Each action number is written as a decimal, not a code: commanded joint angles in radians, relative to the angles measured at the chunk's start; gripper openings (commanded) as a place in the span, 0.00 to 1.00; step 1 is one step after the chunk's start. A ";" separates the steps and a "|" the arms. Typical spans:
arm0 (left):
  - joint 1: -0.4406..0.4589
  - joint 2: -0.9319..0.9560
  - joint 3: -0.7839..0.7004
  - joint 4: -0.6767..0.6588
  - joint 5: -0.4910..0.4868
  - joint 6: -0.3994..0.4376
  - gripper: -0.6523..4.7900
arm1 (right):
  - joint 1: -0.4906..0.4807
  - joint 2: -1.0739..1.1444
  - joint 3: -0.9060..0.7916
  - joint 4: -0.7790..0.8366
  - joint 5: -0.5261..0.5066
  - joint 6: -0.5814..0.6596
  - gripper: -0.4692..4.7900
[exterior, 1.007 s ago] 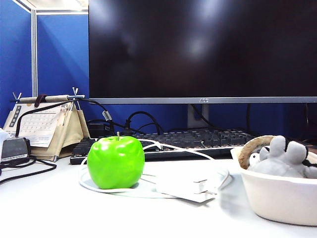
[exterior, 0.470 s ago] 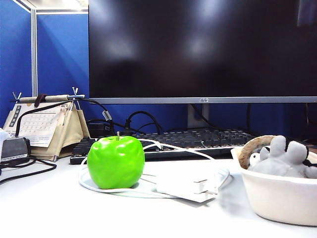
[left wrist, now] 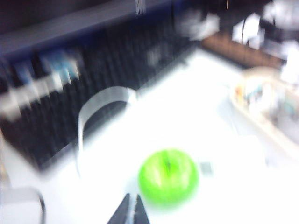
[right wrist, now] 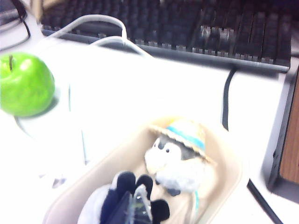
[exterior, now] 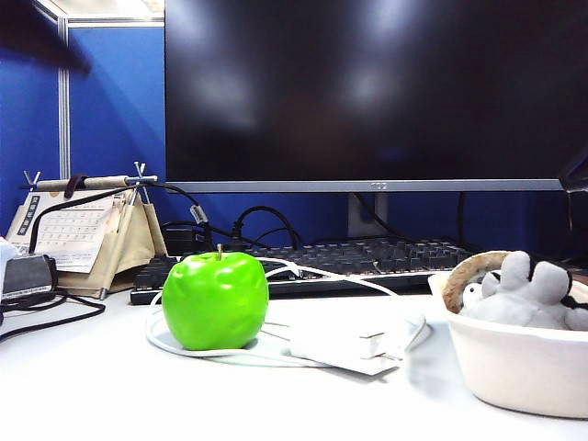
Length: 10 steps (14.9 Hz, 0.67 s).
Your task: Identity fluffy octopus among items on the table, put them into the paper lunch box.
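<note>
Octopus [exterior: 528, 292]: I see it lying inside the paper lunch box [exterior: 514, 367].
Right gripper [right wrist: 133, 207]: fingers closed, empty, over the box.
Left gripper [left wrist: 129, 211]: fingers together, high up, left of the green apple [left wrist: 168, 177].

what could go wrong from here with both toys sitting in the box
1. The octopus pokes up above the box rim beside the hatted plush; a nudge might tip it out.
2. The right gripper, shut, hangs right over the box and could catch a toy as it moves.
3. The left gripper, apparently shut, sits high up, left of the apple, and may knock it rolling.
</note>
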 commanded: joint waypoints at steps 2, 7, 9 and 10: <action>0.000 0.001 0.000 -0.084 0.001 -0.001 0.11 | 0.000 -0.001 0.004 0.013 -0.002 0.004 0.09; 0.000 -0.003 0.001 -0.075 -0.010 0.026 0.11 | 0.000 -0.001 0.004 0.013 -0.001 0.004 0.09; 0.000 -0.033 0.000 -0.071 -0.011 0.031 0.11 | 0.000 -0.001 0.004 0.013 -0.001 0.004 0.09; 0.002 -0.092 0.000 -0.024 -0.035 0.077 0.11 | 0.000 -0.001 0.004 0.013 -0.001 0.004 0.09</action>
